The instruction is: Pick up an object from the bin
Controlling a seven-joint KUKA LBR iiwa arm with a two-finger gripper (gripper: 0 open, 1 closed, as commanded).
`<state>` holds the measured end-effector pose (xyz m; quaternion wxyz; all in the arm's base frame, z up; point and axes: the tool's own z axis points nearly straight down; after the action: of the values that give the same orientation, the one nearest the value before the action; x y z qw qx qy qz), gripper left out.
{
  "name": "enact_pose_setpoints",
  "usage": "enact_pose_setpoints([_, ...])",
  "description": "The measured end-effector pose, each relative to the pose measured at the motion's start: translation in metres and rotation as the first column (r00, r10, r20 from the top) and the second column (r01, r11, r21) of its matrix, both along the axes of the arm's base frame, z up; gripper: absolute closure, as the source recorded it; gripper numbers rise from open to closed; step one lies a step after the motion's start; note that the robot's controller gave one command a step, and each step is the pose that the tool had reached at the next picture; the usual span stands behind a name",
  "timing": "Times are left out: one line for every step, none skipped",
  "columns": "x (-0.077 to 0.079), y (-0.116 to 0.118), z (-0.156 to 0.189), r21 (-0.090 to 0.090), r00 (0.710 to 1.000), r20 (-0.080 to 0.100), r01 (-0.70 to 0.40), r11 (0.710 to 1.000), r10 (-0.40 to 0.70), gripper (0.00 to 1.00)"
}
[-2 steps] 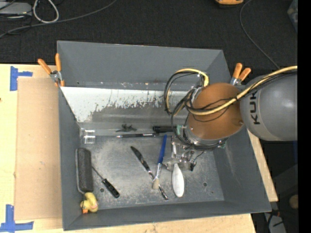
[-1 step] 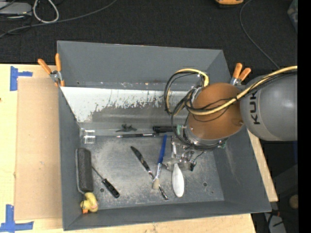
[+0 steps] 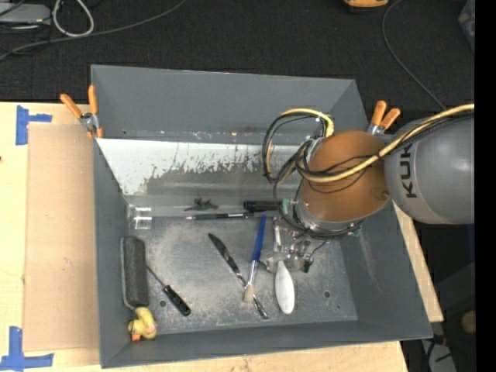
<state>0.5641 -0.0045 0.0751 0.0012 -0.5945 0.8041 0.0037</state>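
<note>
1. Hanging low in the right half of the bin, the claw sits under the arm's orange cover, close above the floor.
2. From where I stand I cannot tell whether the claw is wide or narrow; the cover and cables hide too much of it.
3. Nothing can be seen gripped, so I would judge that nothing is picked yet.
4. Nearest to the claw is a white spoon, lying flat with its far end right under the claw and its bowl pointing to the near wall. Whether they touch I cannot say.
5. Just left of the claw lies a blue brush, with its bristles toward the near side. Left of that again is a dark knife, lying slantwise.
6. Well apart, by the left wall, lie a black roller, a yellow piece in the near left corner, a black-handled screwdriver and a clear tube.
7. Progress, as I judge it: the reach down looks made, with the spoon or brush the likely catch. Left to do are the closing, the lift and carrying the thing clear of the bin.
</note>
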Motion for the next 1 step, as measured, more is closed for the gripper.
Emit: enact_pose_setpoints([-0.0027,0.0009,0.037,0.001,1.0,-0.01,0.001,1.0,-0.001,1.0])
